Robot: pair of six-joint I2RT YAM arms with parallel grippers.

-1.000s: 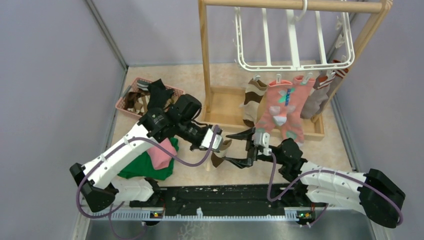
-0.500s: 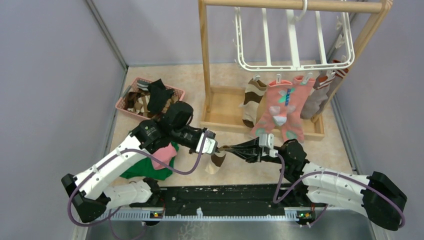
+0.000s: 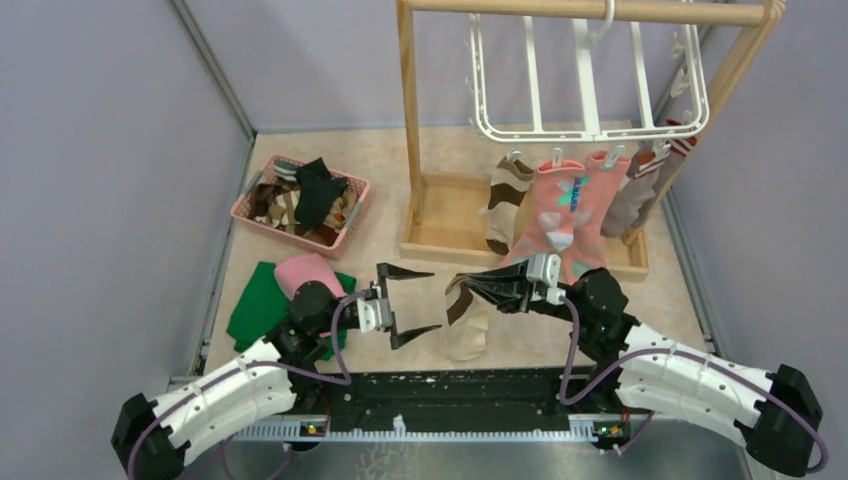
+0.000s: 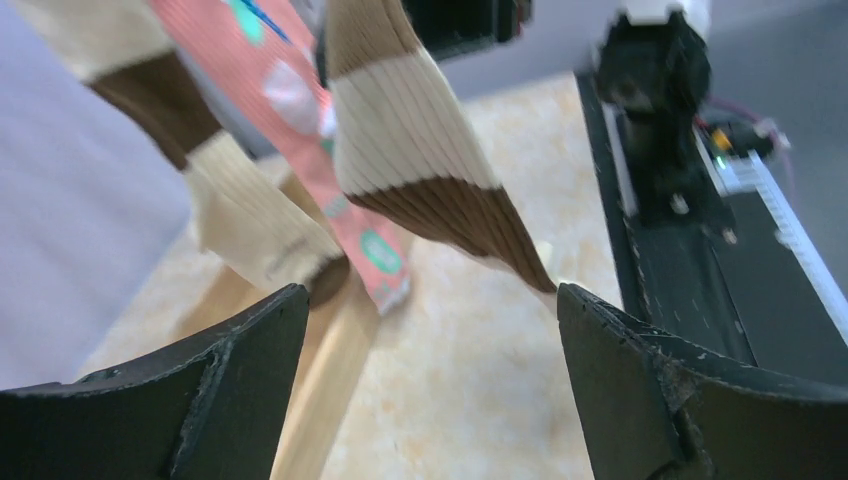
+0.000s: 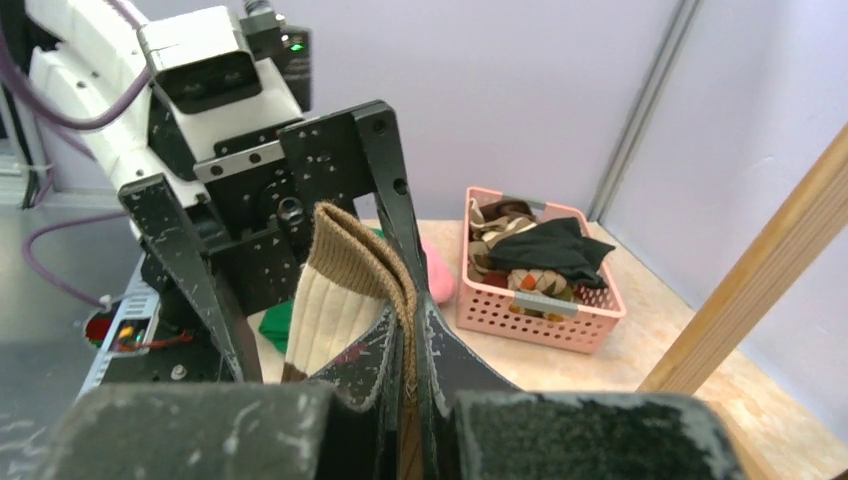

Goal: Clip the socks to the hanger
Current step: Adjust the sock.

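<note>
A brown-cream striped sock [image 3: 466, 322] hangs over the floor from my right gripper [image 3: 462, 286], which is shut on its cuff [image 5: 352, 232]. My left gripper [image 3: 434, 300] stands open just left of it, holding nothing. In the left wrist view the sock [image 4: 420, 140] dangles beyond the wide-apart fingers [image 4: 250, 380]. The white hanger [image 3: 590, 128] hangs from the wooden stand. Clipped to its front rim are a brown-cream sock [image 3: 508, 200], a pink pair [image 3: 565, 215] and a grey-brown sock [image 3: 640, 185].
A pink basket [image 3: 352, 212] at the back left holds more socks. A green cloth [image 3: 258, 305] and a pink cloth [image 3: 305, 270] lie by my left arm. The wooden stand's post [image 3: 408, 120] and base tray [image 3: 445, 215] sit behind the grippers.
My right gripper closed on the striped sock. My left gripper let go of it and opened wide. The sock now hangs from the right gripper alone.
</note>
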